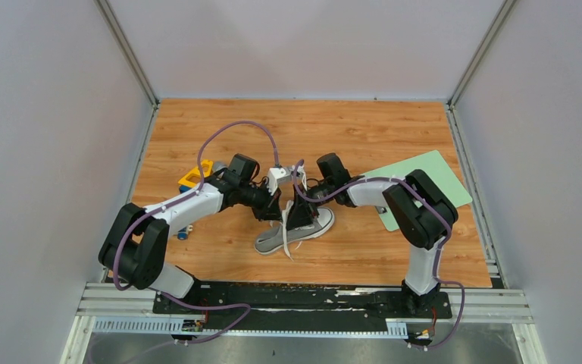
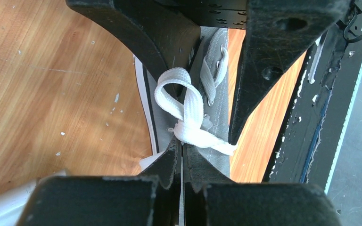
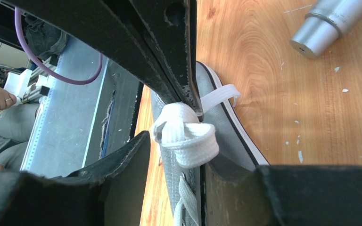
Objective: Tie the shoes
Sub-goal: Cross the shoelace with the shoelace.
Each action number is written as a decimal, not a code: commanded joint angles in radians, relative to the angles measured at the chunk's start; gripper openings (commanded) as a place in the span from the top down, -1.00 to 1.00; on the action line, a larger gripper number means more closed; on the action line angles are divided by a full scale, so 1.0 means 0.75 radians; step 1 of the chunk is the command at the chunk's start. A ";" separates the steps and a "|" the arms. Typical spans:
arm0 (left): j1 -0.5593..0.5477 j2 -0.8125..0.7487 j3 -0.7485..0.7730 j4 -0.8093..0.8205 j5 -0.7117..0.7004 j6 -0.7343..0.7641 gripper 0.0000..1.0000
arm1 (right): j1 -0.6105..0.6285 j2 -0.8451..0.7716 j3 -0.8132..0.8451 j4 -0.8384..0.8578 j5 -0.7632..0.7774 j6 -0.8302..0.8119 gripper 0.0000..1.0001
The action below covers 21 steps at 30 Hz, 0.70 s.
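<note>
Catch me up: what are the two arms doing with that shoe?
Both arms meet over the grey sneaker in the middle of the wooden table, working on its white lace. The left hand is shut on the lace where it bunches over the tongue. A loop stands up from that spot, and the right hand sits around it with its fingers apart, not pinching it. No finished bow shows yet.

Left jaws clamped, right jaws parted
</note>
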 commanded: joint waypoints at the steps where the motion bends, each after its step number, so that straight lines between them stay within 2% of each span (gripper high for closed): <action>1: 0.011 -0.043 0.029 0.014 -0.003 0.021 1.00 | 0.011 -0.026 -0.008 0.114 -0.018 0.038 0.18; 5: 0.011 -0.057 0.023 -0.009 -0.034 0.050 1.00 | 0.011 0.015 0.026 0.120 -0.038 0.054 0.05; 13: 0.012 -0.057 0.022 -0.013 -0.051 0.045 1.00 | 0.006 0.041 0.059 0.113 -0.048 0.059 0.02; 17: 0.013 -0.069 0.020 -0.020 -0.053 0.046 1.00 | -0.036 0.019 0.064 0.003 -0.039 0.026 0.04; 21: 0.013 -0.076 0.016 -0.016 -0.051 0.046 1.00 | -0.068 -0.048 0.047 -0.178 0.077 -0.104 0.09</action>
